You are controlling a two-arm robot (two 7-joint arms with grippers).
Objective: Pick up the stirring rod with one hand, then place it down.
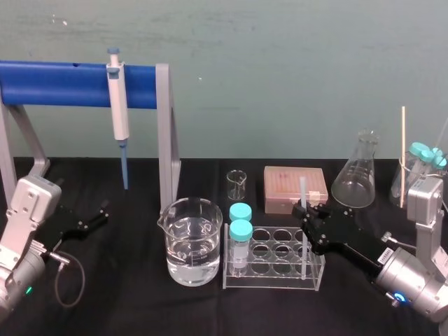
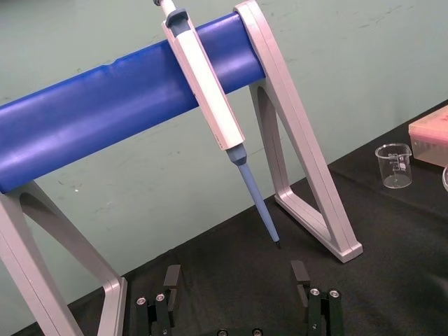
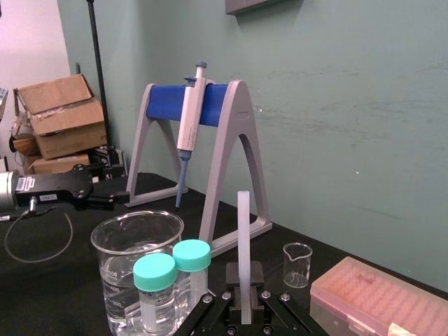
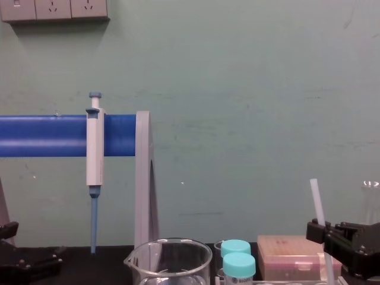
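Black table (image 1: 126, 308) w/ beaker (image 1: 194, 241), rack (image 1: 274, 260), flask (image 1: 357, 175)

Light falls soft and even across my views, fairly bright. The wall (image 1: 280, 56) carries only faint shadows, and the black table (image 1: 126, 294) looks matte. Small glints sit on the beaker (image 1: 192, 238) and flask (image 1: 357, 178); the rod (image 3: 243, 245) shines pale.

Stirring rod (image 1: 303, 189): thin, straight, translucent white. It stands near upright, leaning slightly in the chest view. Its lower part runs down into a right-hand well of the clear tube rack (image 1: 273, 282); whether the tip touches the rack floor is unclear. Right gripper (image 1: 304, 211): black, blocky jaws closed on the rod about mid-length, with the rod's upper part projecting above them.
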